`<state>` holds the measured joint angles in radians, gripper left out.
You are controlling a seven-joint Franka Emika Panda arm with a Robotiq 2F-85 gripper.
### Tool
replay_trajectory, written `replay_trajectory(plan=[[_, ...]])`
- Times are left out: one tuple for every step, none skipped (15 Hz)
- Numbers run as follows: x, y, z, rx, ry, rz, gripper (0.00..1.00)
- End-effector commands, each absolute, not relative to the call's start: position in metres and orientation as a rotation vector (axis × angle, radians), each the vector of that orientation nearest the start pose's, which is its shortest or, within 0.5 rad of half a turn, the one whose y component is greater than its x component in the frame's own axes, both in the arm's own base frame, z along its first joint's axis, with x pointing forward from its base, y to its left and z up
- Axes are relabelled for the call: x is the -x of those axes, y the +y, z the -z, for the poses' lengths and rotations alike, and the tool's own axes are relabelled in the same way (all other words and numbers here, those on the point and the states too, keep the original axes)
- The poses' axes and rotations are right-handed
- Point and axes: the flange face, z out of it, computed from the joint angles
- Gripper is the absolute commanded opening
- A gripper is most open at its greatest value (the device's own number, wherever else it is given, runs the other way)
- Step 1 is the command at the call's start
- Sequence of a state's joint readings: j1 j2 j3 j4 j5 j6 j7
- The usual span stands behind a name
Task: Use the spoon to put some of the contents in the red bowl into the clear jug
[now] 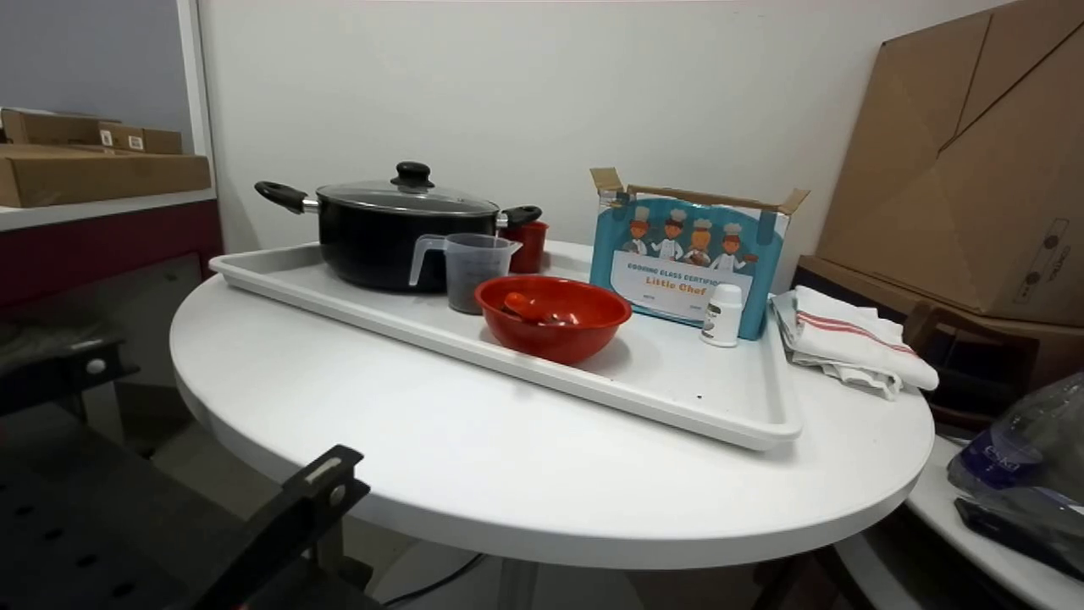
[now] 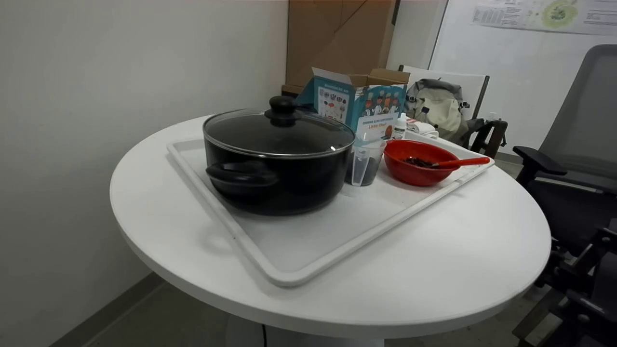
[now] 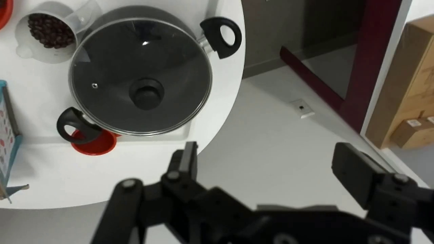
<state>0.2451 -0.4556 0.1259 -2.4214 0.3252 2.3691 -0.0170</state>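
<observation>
In the wrist view, blocky black fingers [image 3: 354,174] flank a dark housing [image 3: 271,225]; on both sides of that housing, small round grey pin or screw heads [image 3: 173,175] stud the angular black links [image 3: 123,210].

In the wrist view, I have the bowl [image 3: 4,15] cut off at the left edge; the tool [image 3: 266,166] is blurred and cropped at the bottom, and a handle [image 3: 87,128] of the pot [image 3: 140,76] covers part of the cup [image 3: 101,145]. In an exterior view, the pot partly hides the jug [image 2: 372,161]; I cannot determine how deep the spoon [image 2: 465,162] sits in the contents [image 2: 418,162].
</observation>
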Motion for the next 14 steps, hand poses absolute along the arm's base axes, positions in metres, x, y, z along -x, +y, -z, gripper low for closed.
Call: replay_trajectory(plan=[[-0.418, 0.138, -0.504, 2.692, -0.086, 0.572, 1.0], [-0.418, 0.13, -0.5, 2.666, -0.052, 0.574, 1.0], [-0.416, 0.12, -0.494, 2.648, -0.003, 0.563, 1.0], [-0.416, 0.112, -0.49, 2.639, 0.044, 0.549, 1.0], [-0.414, 0.099, -0.482, 2.666, 0.123, 0.507, 1.0], [-0.41, 0.086, -0.477, 2.677, 0.177, 0.478, 1.0], [-0.405, 0.072, -0.471, 2.686, 0.23, 0.463, 1.0], [-0.403, 0.06, -0.465, 2.687, 0.273, 0.435, 1.0], [-0.401, 0.048, -0.457, 2.695, 0.324, 0.405, 1.0], [-0.399, 0.035, -0.45, 2.702, 0.37, 0.377, 1.0], [-0.4, 0.02, -0.44, 2.682, 0.409, 0.315, 1.0], [-0.399, 0.009, -0.435, 2.661, 0.44, 0.27, 1.0], [-0.399, -0.005, -0.428, 2.646, 0.476, 0.22, 1.0], [-0.399, -0.015, -0.423, 2.64, 0.511, 0.179, 1.0]])
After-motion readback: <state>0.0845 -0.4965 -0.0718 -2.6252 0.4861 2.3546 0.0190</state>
